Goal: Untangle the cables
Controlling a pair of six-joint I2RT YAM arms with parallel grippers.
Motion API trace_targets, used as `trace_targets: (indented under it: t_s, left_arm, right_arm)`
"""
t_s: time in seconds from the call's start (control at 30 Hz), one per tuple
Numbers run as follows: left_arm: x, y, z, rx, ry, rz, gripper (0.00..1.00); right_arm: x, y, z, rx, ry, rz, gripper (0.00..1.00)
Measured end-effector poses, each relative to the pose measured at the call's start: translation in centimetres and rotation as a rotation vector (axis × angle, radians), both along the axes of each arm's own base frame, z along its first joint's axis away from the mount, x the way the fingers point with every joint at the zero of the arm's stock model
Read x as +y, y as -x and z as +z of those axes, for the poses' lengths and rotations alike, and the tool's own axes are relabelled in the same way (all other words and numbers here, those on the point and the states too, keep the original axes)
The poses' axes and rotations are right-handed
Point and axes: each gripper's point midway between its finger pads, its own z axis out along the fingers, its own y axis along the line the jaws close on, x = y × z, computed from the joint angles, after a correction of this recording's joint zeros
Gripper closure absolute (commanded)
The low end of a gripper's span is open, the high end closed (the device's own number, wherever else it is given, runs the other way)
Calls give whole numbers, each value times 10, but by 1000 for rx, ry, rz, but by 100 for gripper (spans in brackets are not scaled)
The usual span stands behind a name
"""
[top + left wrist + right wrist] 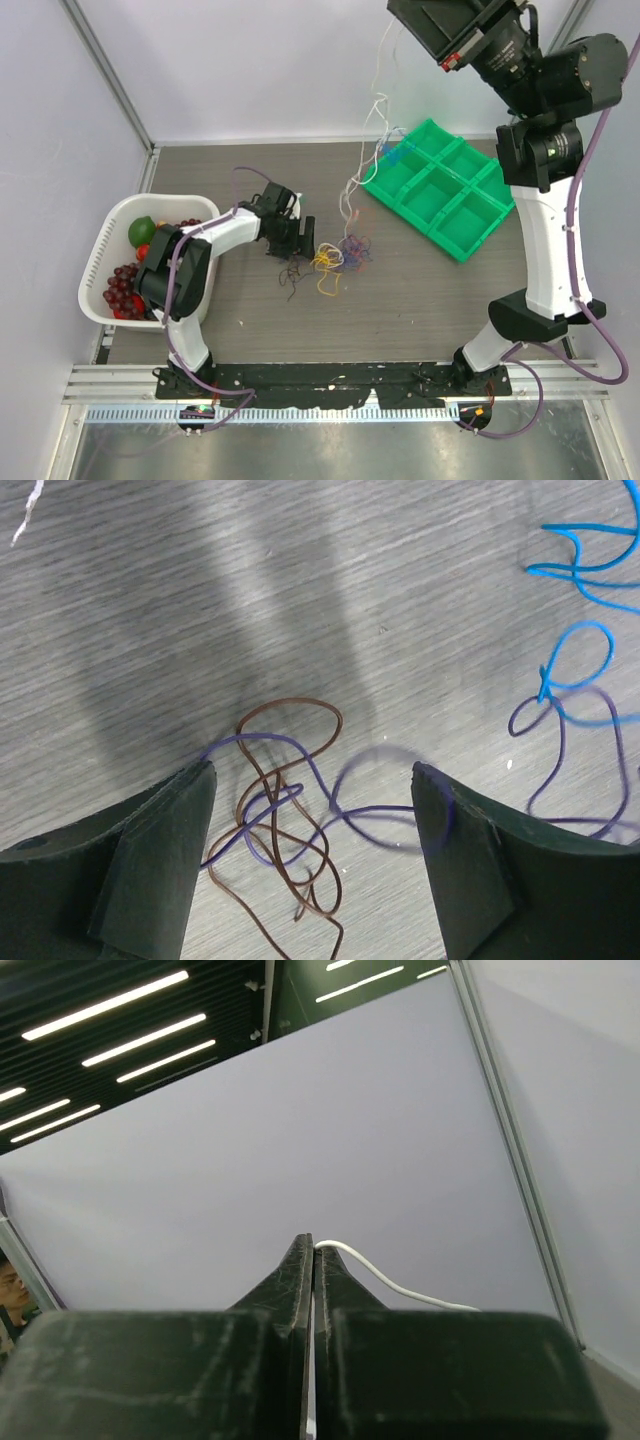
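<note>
The cables lie in a loose tangle (335,255) at the table's middle: yellow (326,258), purple and blue (356,245), and dark brown strands (292,272). My left gripper (298,245) is low at the tangle's left edge. In the left wrist view it (313,770) is open, with a brown cable (296,699) and a purple cable (270,738) lying between its fingers; blue cables (580,570) lie to the right. My right gripper (313,1245) is raised high, shut on a white cable (380,1275), which hangs down (349,195) to the tangle.
A green compartment tray (440,190) stands at the back right, with a blue strand at its back-left edge. A white basket (100,255) of fruit stands at the left, close to the left arm. Grey walls enclose the table.
</note>
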Motion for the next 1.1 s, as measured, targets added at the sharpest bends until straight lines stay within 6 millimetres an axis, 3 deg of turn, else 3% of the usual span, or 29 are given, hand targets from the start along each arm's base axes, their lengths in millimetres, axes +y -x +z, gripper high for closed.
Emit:
trace_targets:
  t_s: [0.1,0.2,0.3,0.43,0.47,0.53,0.67,0.8,0.87,1.0,1.1]
  left_arm:
    - [1,3,9,-10,7,-17,6]
    - [-7,3,49,-78,86,-41,4]
    - [-16,-2,117,-222,194,-67,11]
    - [-37,-18,242,-475,376,-124,28]
    - [-40,-19,266,-528,412,-136,29]
    - [-41,-16,292,-585,450,-143,29]
    - [-31,-16,290,-594,398,-114,24]
    - [-10,-24,272,-581,285,-43,9]
    - [-7,-20,266,-569,280,-46,8]
    - [-19,-6,260,-522,382,-110,8]
    - [-38,6,254,-470,494,-160,11]
  right_arm:
    - [-5,9,11,-44,-28,-10,99]
    - [-5,6,-1,-8,-24,-13,99]
    - [1,-11,-28,75,2,-15,99]
    - [18,-45,-89,244,76,-12,99]
    - [22,-53,-108,291,102,-12,99]
    - [32,-66,-148,386,163,-11,99]
    - [44,-73,-226,543,310,-11,99]
    - [46,-46,-311,664,505,3,99]
    - [45,-33,-346,717,585,16,99]
    - [41,-23,-397,832,676,29,99]
    - [42,-25,-406,862,691,31,99]
